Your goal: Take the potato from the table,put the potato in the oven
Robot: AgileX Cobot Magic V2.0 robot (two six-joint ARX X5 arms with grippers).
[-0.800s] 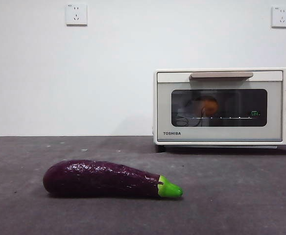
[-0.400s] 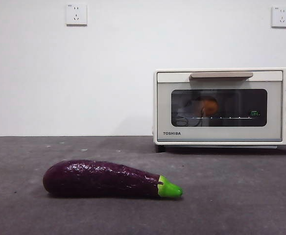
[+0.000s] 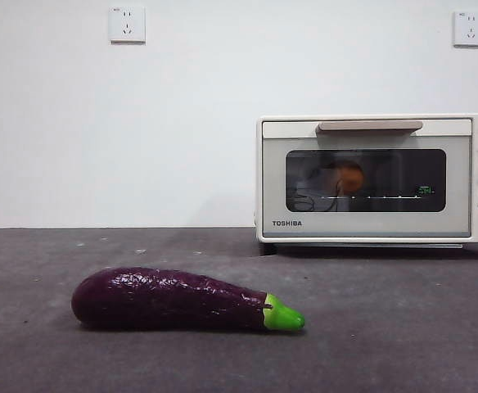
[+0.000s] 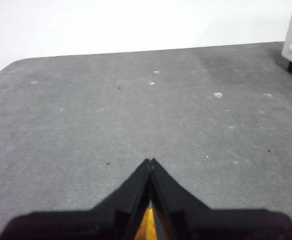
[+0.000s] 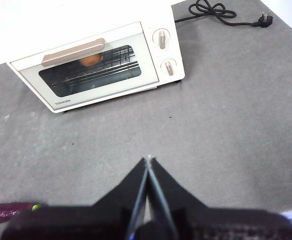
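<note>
Potato sits inside the oven, seen thru the dark glass, on the wire rack at approx 10 o'clock of the window in front view. Right wrist view shows it too, orange-brown behind the glass, just under the beige handle. Oven door is closed.

Oven stands on the table at approx 2 o'clock in front view, against the white wall. Two round knobs on its side panel, one above the other. TOSHIBA logo on the door's lower corner. Power cord lies behind the oven on the table, plug end free, not in a socket.

Eggplant lies flat on the table at approx 7 o'clock in front view, well apart from the oven, green stem end pointing to 3 o'clock. Its green end and part of its purple body show in right wrist view.

Two wall sockets high on the wall at approx 11 and 2 o'clock.

Left gripper: jaws pressed together, tips touching, holding nothing, over bare table; one oven corner and foot at frame edge. Right gripper: jaws likewise clenched on nothing, above the table, in front of the oven and well apart from it. Neither arm shows in front view.
</note>
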